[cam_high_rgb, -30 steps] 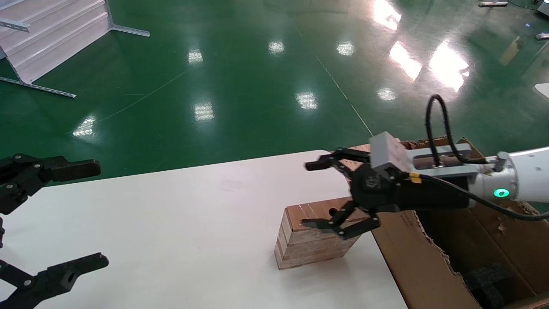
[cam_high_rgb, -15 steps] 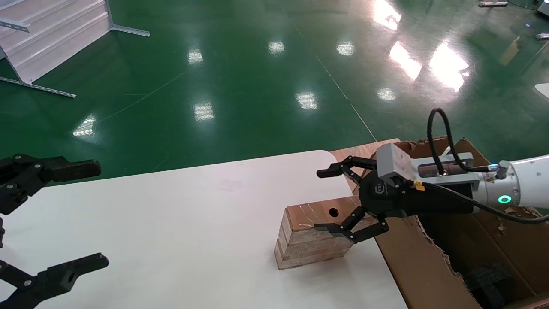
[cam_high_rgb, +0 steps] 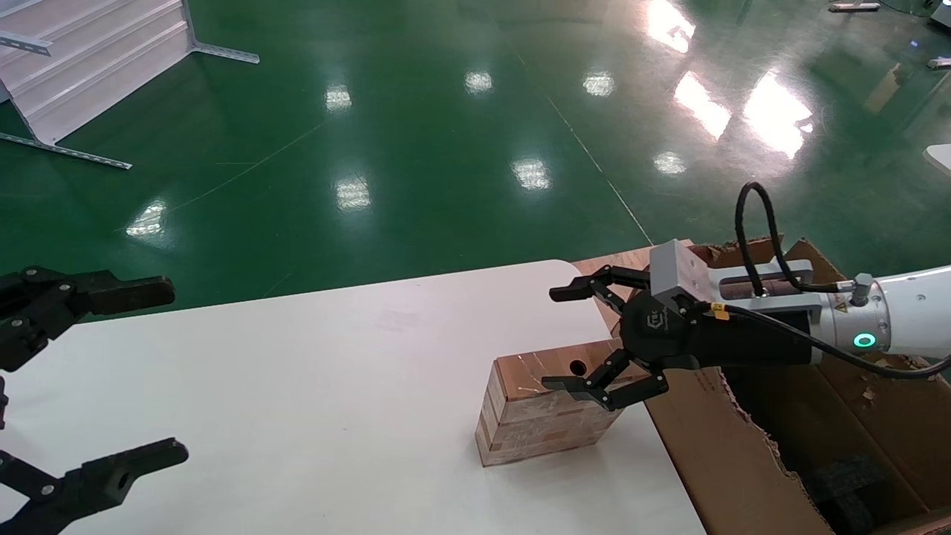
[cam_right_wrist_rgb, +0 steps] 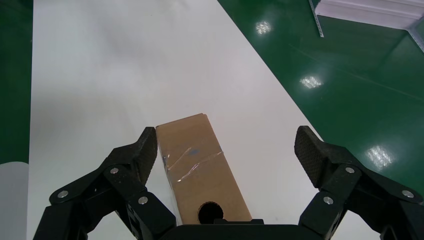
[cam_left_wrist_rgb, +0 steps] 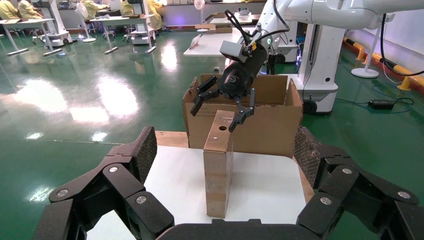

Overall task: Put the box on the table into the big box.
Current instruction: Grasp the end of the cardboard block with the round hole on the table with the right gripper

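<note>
The right pincer (cam_high_rgb: 568,338) hangs spread wide over the right end of the box (cam_high_rgb: 542,405), one finger beside its near edge, the other well off its far side. The box stands on the white surface (cam_high_rgb: 297,386), near its right edge, just left of the big box (cam_high_rgb: 743,446). A good grasp calls for centring across the narrow width before closing. The left pincer (cam_high_rgb: 111,371), also spread, waits far left.

The right gripper (cam_right_wrist_rgb: 227,150), fingers spread wide, hovers over the box (cam_right_wrist_rgb: 200,167) on the table (cam_right_wrist_rgb: 100,75).
</note>
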`<state>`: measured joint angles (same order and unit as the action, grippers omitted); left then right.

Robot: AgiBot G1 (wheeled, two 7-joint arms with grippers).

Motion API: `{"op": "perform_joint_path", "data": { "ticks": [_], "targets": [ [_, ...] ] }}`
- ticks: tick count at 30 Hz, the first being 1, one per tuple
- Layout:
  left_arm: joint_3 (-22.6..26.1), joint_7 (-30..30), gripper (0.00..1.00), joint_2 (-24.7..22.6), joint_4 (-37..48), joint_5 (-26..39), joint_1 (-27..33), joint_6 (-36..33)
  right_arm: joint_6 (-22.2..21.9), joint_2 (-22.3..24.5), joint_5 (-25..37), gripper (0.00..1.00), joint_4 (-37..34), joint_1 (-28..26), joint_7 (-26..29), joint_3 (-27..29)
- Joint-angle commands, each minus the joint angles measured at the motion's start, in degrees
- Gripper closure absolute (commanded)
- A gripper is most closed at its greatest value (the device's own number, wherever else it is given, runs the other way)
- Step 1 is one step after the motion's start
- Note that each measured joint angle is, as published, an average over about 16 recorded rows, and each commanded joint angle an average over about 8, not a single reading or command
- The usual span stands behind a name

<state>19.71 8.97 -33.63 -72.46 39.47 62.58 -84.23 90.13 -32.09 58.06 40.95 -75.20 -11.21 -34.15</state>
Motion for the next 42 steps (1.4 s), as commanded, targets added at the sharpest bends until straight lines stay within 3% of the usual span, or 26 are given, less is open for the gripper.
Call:
{"op": "perform_joint_path", "data": {
  "ticks": [1,16,30,42],
  "targets": [
    [0.0,0.0,0.0,0.0,0.0,0.0,0.0,0.0,-0.04,-0.08,-0.09,0.0,-0.01,0.01,-0.03,0.05],
    [0.01,-0.01,0.0,0.0,0.01,-0.01,0.01,0.0,0.27,1.03,-0.13,0.0,3.54,-1.48,-0.72,-3.51],
    [0.03,-0.01,0.0,0.01,0.02,-0.01,0.01,0.0,0.0,0.31,1.36,0.0,-3.12,-4.59,-5.47,-7.52],
    [0.03,-0.02,0.0,0.01,0.02,-0.02,0.01,0.01,0.8,0.41,-0.63,0.0,-6.21,-5.21,-6.07,-11.18]
  ]
}}
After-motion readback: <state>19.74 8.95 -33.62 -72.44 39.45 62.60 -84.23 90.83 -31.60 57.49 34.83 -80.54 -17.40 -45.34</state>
